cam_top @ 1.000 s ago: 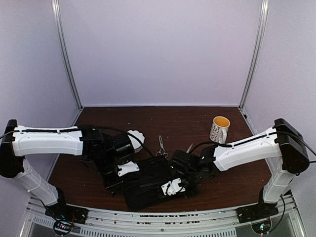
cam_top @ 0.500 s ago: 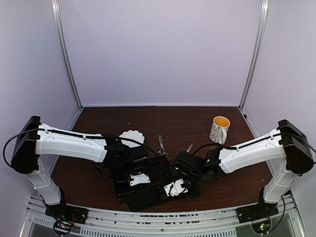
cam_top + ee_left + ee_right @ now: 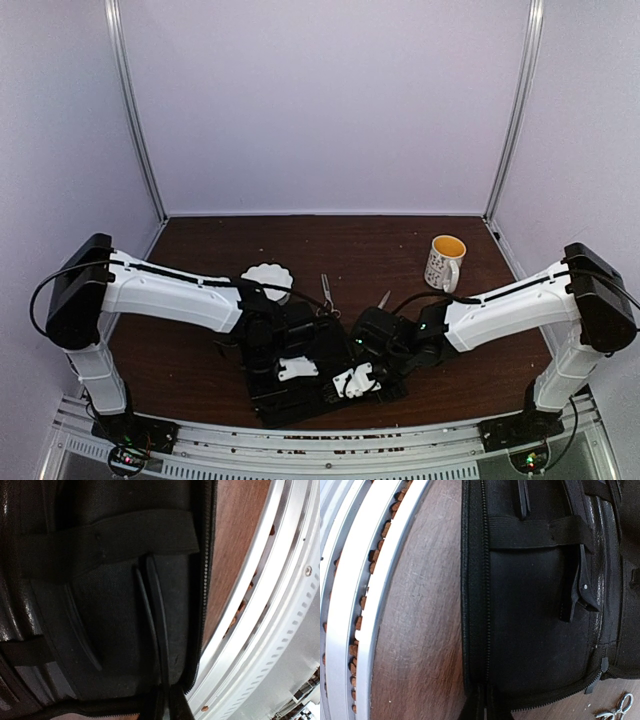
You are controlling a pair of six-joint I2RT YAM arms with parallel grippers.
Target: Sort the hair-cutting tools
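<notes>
Across the brown table (image 3: 200,235), two white arms reach in from the near edge and meet over a case. The left arm (image 3: 170,295) slants in from the left, and the right arm (image 3: 500,305) slants in from the right. Both wrists are low over the black case (image 3: 310,345), which lies open just behind the silver rail (image 3: 370,580).

The left gripper (image 3: 167,702) is clenched on a thin dark clip (image 3: 157,630). The clip's pointed end is at the edge of an elastic strap (image 3: 110,540) inside the case. The right gripper (image 3: 482,702) is pinched on the case's zipped edge, beside bare wood.

A white mug (image 3: 445,262) with a yellow inside stands upright at far right, well apart from the case. A white scalloped bowl (image 3: 267,277) sits just beyond the left forearm.

Silver scissors (image 3: 326,293) lie on the wood between bowl and mug, just past the case's far edge. A second pair (image 3: 384,298), seen only as a slim silver sliver, lies to their right near the right wrist. The right wrist view shows silver ring handles on the wood beside a case corner, though I cannot tell which pair they belong to. That view also shows a second clip (image 3: 581,580), dark with a small rivet, slipped under the same strap inside the case.
</notes>
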